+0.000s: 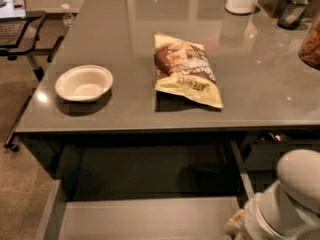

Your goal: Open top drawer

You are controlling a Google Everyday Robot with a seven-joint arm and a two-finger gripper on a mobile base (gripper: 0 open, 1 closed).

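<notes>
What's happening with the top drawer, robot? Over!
Pincer low right, by the drawer's front corner. Top drawer open, dark inside showing. Bowl and chip bag on the counter above, not blocking.

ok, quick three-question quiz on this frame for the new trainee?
1. True or false: the top drawer is closed flush under the countertop.
2. What sits left of the snack bag on the countertop? A) white bowl B) red mug C) banana
3. Fill in: the claw is at the view's lower ____, by the drawer's front.

Key:
1. False. It is pulled out, with its dark interior showing.
2. A
3. right
</notes>
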